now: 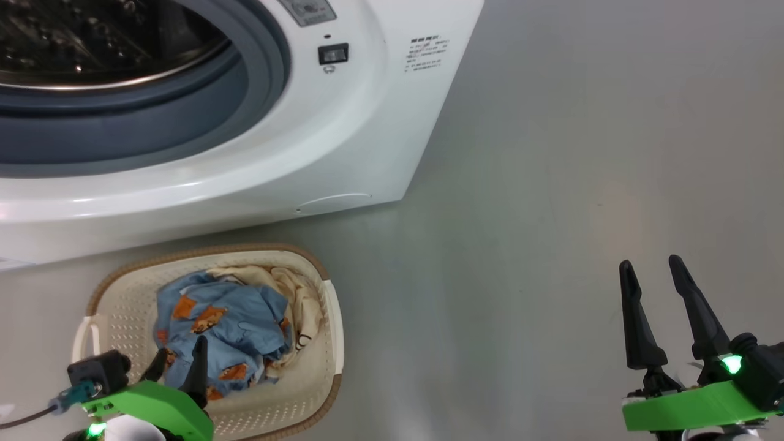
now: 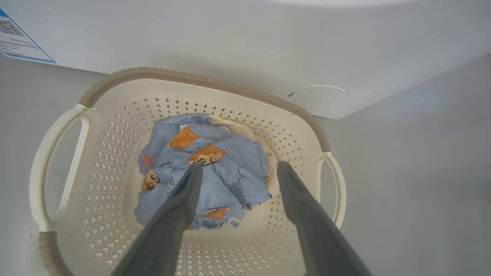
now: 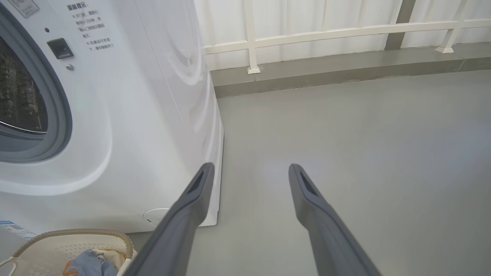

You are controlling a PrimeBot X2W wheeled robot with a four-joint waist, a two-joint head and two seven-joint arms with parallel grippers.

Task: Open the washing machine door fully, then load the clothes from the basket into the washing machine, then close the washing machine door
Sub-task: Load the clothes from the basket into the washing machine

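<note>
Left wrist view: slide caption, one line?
Open left end effector over the clothes in the basket, washer behind.

Laundry area: washing machine (image 1: 358, 131), basket (image 1: 125, 315)

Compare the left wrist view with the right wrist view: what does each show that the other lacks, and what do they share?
Left wrist view, not the right: the left gripper, jaws open, above the clothes, and both white handles of the basket. Right wrist view, not the left: the right gripper, jaws open over the floor, the steel drum, grey gasket and a white railing. Both: the washing machine with its round flap, the basket, the clothes, the floor.
</note>
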